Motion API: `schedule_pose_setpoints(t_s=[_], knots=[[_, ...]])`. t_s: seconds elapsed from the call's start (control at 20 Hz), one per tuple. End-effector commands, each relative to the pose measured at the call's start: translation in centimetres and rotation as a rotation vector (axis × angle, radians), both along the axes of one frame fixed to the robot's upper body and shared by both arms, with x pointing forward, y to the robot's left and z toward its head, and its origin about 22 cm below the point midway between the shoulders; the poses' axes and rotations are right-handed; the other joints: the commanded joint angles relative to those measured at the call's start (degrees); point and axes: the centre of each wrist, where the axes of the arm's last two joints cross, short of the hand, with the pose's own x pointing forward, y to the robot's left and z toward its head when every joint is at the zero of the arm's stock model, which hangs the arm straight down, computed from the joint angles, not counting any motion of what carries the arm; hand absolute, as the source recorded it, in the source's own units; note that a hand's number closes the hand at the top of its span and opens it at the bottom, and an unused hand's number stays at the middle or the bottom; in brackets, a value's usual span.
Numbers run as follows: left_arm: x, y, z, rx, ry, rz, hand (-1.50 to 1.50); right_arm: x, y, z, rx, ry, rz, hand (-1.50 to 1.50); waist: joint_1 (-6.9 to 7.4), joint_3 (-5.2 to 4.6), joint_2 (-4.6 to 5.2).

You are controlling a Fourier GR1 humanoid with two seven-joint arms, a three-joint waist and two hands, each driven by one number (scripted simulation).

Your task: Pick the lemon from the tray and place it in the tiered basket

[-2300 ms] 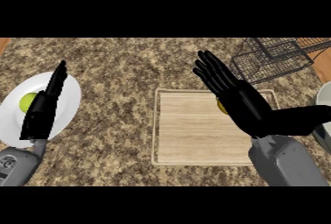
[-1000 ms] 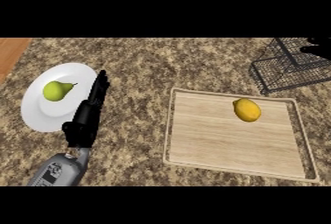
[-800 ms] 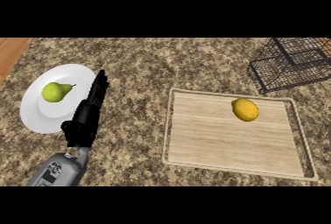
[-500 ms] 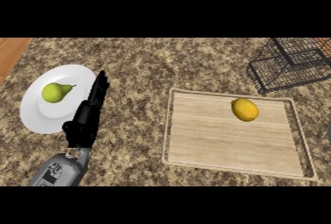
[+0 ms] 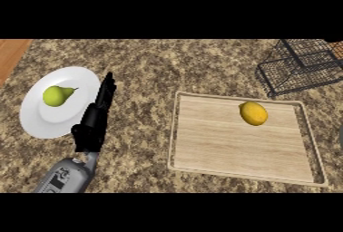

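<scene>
A yellow lemon (image 5: 253, 113) lies in the far right part of a wooden tray (image 5: 227, 149) on the speckled counter. The black wire tiered basket (image 5: 301, 65) stands at the upper right, just beyond the tray's far corner. My left hand (image 5: 95, 118) rests open at the left, fingers straight and pointing away, well left of the tray and touching nothing. My right hand shows in no part of the view.
A white plate (image 5: 40, 122) with a green pear (image 5: 57, 95) sits at the left, right beside my left hand. A strip of wooden surface (image 5: 10, 52) shows at the upper left corner, past the counter's edge.
The right hand, which hovered over the tray 2.3 s ago, has left the view, uncovering the lemon. Over the last second my left hand has moved slightly right.
</scene>
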Motion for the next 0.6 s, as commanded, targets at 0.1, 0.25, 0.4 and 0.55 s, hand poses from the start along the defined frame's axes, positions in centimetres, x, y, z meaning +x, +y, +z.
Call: schedule_pose_setpoints(t_s=[0.1, 0.25, 0.4, 0.55], knots=[[0.4, 0.7, -0.3, 0.003, 0.011, 0.007, 0.00, -1.3, 1.9, -0.5, -0.218, -0.046, 0.174, -1.50, -0.69, -0.05, -0.13], [-0.2, 1.2, 0.3, 0.001, 0.000, -0.011, 0.00, -1.1, 3.1, -1.4, -0.288, -0.024, 0.150, -1.50, 0.58, -0.05, -0.09], [-0.1, 0.8, -0.3, -0.002, -0.006, -0.005, 0.00, -1.9, 2.3, -0.6, -0.337, -0.036, 0.114, -1.50, 0.13, -0.01, 0.07], [0.3, -0.3, 0.2, -0.003, 0.001, -0.015, 0.00, -1.8, 3.1, -1.3, -0.373, -0.035, 0.104, -1.50, -0.04, -0.01, 0.11]])
